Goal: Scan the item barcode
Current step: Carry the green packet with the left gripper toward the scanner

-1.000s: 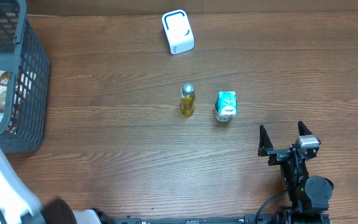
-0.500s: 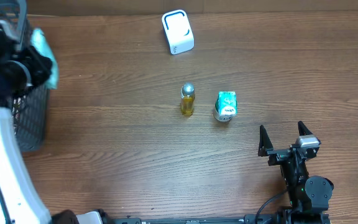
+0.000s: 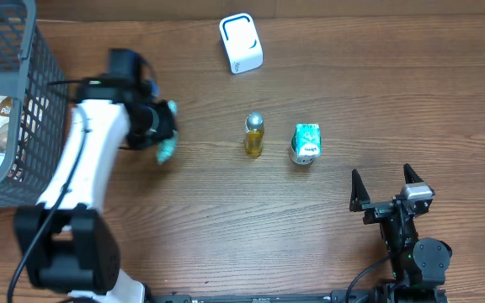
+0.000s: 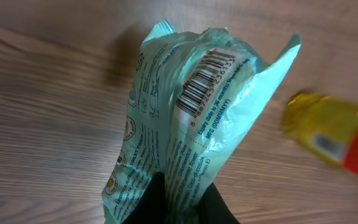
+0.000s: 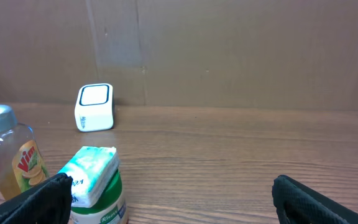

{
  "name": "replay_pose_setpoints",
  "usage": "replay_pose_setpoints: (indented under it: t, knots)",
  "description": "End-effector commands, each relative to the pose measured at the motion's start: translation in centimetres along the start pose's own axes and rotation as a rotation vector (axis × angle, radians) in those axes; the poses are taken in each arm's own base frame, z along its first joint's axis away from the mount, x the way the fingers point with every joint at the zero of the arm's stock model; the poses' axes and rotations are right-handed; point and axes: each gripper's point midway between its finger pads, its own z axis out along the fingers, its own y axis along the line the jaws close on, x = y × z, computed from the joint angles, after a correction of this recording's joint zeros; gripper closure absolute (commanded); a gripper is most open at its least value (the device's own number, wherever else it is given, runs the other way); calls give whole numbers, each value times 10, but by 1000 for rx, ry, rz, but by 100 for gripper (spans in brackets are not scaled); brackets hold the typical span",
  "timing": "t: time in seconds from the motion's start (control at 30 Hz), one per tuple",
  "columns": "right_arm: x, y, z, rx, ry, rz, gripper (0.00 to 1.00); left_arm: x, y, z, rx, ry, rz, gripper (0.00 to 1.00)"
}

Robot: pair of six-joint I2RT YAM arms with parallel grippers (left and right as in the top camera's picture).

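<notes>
Your left fingers pinch the green packet at 9 o'clock from the bottle, and your right fingers are wide open.

The white left arm stretches toward mid-table, its black left gripper pinched on a crumpled teal plastic packet — the black right gripper sits low, jaws wide apart.

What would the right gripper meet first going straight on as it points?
Probably nothing near: the right gripper faces bare brown wooden table; the teal-topped white tub sits just left of its line.
</notes>
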Motion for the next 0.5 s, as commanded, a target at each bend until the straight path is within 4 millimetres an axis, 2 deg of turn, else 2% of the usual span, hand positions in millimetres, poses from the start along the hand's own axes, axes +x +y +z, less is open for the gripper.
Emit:
replay_pose_setpoints:
  t: [0.0,0.17,0.3,0.4,0.47]
  knots:
    - [2,-2,0,12,-2,-1,0,16,-14,35,-123,25,32,96]
    - [2,-2,0,12,-2,-1,0,27,-34,66,-239,-2,117,96]
    - [2,-2,0,12,-2,-1,0,41,-50,85,-254,13,166,96]
    - [2,-2,0,12,-2,-1,0,46,-54,91,-257,22,183,85]
    - [2,-2,0,12,-2,-1,0,46,-54,91,-256,26,181,70]
